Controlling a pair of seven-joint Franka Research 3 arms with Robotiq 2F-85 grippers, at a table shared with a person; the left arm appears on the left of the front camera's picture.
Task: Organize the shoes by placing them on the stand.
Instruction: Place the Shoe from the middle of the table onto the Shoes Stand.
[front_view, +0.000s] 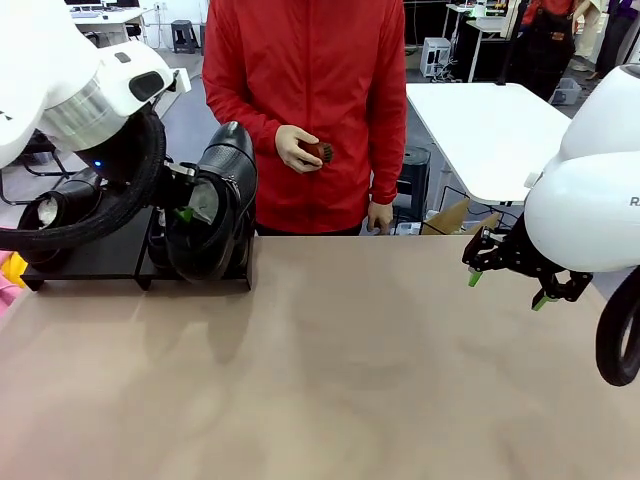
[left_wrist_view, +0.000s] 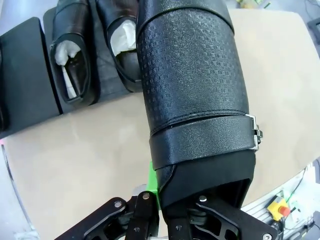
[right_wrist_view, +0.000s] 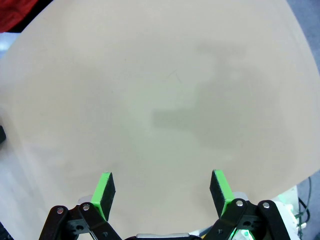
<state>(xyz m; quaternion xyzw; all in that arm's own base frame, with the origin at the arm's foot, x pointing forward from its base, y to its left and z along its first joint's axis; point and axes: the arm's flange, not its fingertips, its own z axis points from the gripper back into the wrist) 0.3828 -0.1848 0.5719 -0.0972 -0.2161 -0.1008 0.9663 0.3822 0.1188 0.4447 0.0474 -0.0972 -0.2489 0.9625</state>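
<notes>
In the front view the left arm and its cable hide much of the stand (front_view: 95, 262); the left claw (front_view: 183, 212) is mostly buried behind the held shoe. The shoe at the far left (front_view: 60, 205) is partly covered by the cable. What the person's hand (front_view: 295, 148) holds is too small to tell. In the left wrist view the textured shoe covers its own claw's fingertips, and two shoes (left_wrist_view: 75, 60) are cut off by the top edge.
</notes>
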